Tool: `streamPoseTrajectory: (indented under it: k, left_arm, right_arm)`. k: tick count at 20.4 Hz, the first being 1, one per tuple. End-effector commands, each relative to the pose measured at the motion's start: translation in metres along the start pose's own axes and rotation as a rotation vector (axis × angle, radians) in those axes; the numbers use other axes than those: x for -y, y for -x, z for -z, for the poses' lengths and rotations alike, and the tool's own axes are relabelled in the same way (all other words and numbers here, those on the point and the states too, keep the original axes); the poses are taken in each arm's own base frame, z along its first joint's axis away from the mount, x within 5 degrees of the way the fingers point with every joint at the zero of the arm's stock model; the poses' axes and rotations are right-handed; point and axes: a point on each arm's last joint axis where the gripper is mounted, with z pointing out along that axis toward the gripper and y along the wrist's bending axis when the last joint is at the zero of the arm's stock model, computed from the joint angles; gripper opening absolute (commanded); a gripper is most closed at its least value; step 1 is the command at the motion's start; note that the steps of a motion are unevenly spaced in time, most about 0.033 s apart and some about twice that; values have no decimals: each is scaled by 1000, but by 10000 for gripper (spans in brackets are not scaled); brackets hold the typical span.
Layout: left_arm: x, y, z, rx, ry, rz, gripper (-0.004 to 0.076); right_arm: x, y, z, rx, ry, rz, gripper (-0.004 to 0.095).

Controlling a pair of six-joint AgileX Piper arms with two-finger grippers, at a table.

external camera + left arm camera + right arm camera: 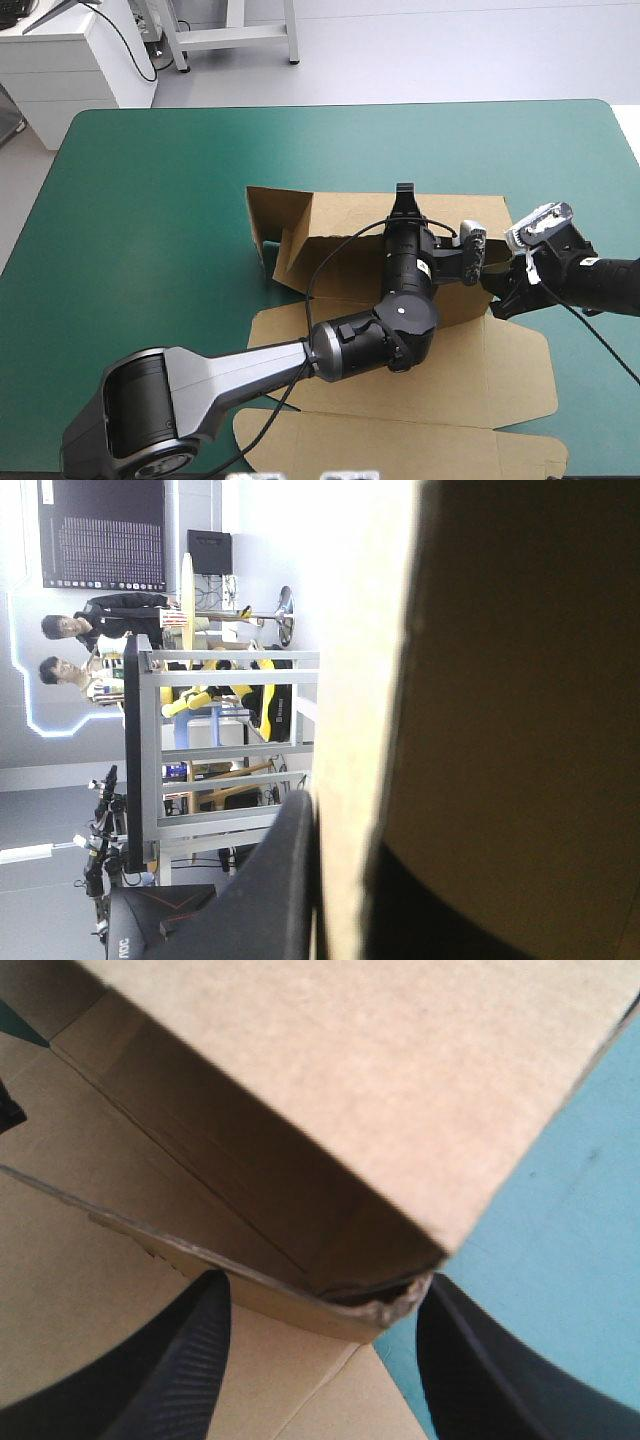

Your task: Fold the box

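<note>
The box lies toward the middle and near right of the teal-green surface, part-way built: broad flat panels spread toward the robot, and one raised wall stands behind them, its long axis running left to right across the surface. The left claw reaches over from the near side and sits on that wall's upper edge, somewhat right of its middle. From its own camera the brown board passes between the black fingers, which are all but closed, so I take it to be gripping the wall and holding it up. The right claw is at the wall's right-hand end with its fingers about half open and nothing in them. The frayed bottom corner where the wall meets the flat panel lies straight ahead of it, just between the fingertips. That corner is what matters next, as I read it. The right claw is much the nearer one to the end of the wall, and any tuck or side fold there would fall to it while the left keeps the wall up.
</note>
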Motion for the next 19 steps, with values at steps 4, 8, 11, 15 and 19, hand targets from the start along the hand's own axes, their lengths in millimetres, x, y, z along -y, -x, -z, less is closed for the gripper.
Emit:
streamPoseTrajectory:
  k: [4, 8, 11, 15, 19]
  left_arm:
    - [-39, -3, 21, 29, 66, 72, -8]
    - [-35, -3, 21, 22, 32, 65, -8]
    - [-31, -2, 21, 31, -1, 61, -8]
    - [-32, -2, 21, 41, 5, 34, -8]
    - [-32, -2, 21, 41, 9, 26, -8]
  right_arm:
    - [14, 15, -5, 101, -61, -65, 515]
    - [24, 14, -22, 94, -25, -141, 515]
    - [30, 14, -33, 96, -2, -176, 515]
    - [34, 18, -44, 147, 44, -106, 515]
    - [39, 19, -50, 169, 31, -44, 515]
